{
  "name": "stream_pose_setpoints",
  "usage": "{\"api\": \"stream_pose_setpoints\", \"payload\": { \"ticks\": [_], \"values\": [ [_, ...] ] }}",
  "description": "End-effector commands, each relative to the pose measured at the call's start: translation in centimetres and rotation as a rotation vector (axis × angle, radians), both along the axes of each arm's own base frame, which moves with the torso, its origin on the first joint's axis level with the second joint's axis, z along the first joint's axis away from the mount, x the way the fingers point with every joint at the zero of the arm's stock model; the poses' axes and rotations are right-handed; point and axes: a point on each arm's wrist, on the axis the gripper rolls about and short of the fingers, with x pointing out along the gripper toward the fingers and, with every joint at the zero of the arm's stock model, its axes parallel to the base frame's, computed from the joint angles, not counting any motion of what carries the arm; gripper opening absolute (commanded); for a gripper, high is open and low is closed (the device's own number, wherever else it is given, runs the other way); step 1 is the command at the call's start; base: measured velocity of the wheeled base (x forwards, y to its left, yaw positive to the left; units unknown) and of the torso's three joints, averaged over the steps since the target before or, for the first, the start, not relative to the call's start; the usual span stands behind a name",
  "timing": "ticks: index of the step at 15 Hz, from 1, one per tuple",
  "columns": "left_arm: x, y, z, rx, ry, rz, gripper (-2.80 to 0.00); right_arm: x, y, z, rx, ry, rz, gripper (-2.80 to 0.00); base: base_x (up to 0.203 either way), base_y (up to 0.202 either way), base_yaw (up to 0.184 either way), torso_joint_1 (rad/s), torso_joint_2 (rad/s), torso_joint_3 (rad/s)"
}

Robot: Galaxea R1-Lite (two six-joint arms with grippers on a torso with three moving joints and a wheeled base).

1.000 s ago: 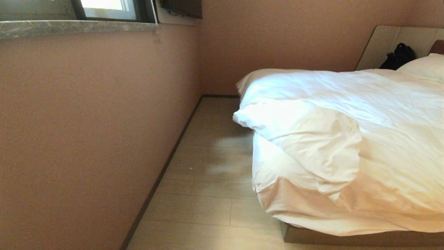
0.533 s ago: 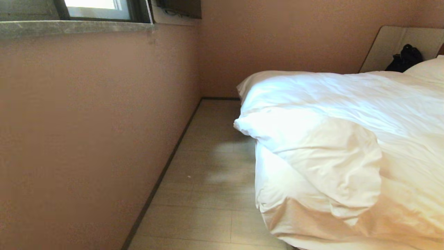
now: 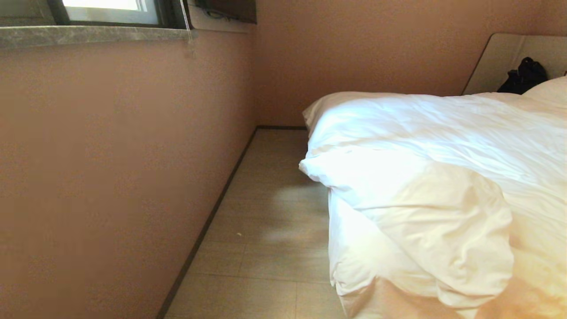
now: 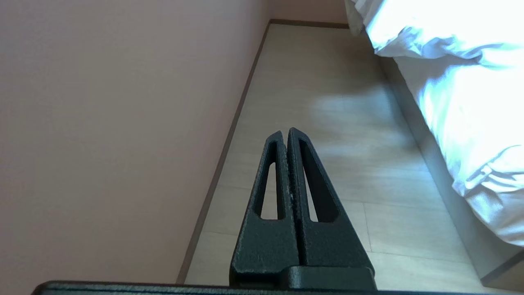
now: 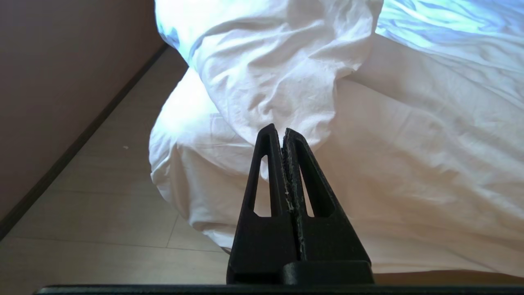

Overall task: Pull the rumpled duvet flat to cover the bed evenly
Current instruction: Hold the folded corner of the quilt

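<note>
My left gripper (image 4: pixel 287 132) is pinched fully together, its two black, grainy, slotted wedge-shaped fingers pressed flat against each other with nothing between them. It hangs over pale wood-plank floor (image 4: pixel 327 123) in the aisle between the matte pink wall (image 4: pixel 123 123) and the bed's side. My right gripper (image 5: pixel 277 130) is closed the same way, empty, its tips pointing at the near corner of the duvet (image 5: pixel 278 69) without touching it.

The duvet (image 3: pixel 434 146) is soft, puffy white cotton, finely creased. Its near corner is flipped back on itself into a thick rounded fold, leaving a smoother white layer hanging down the corner of the bed (image 4: pixel 434 164) below it. A plump edge juts out over the floor on the aisle side. The duvet's long run goes away from me toward the beige headboard surround (image 3: pixel 500 57), where a white pillow (image 3: pixel 551 88) and a black lumpy object (image 3: pixel 525 73) sit. A grey stone sill (image 3: pixel 88 35) tops the wall.
</note>
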Motion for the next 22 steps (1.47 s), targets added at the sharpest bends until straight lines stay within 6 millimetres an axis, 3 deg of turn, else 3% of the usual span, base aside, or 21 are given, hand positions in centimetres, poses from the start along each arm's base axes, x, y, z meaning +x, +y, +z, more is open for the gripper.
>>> {"api": "stream_pose_setpoints", "payload": {
  "ticks": [1, 15, 22],
  "values": [
    [0.00, 0.00, 0.00, -0.001, 0.000, 0.001, -2.80, -0.01, 0.00, 0.03, 0.000, -0.002, 0.000, -2.80, 0.000, 0.000, 0.000, 0.000, 0.00, 0.000],
    [0.00, 0.00, -0.02, -0.001, 0.002, 0.002, -2.80, 0.00, 0.00, 0.00, -0.002, -0.002, 0.001, -2.80, 0.000, 0.000, 0.000, 0.000, 0.00, 0.000],
    [0.00, 0.01, -0.03, 0.001, 0.003, 0.004, -2.80, 0.00, 0.00, 0.01, -0.005, -0.002, 0.001, -2.80, -0.001, -0.169, 0.001, 0.000, 0.00, 0.003]
  ]
}}
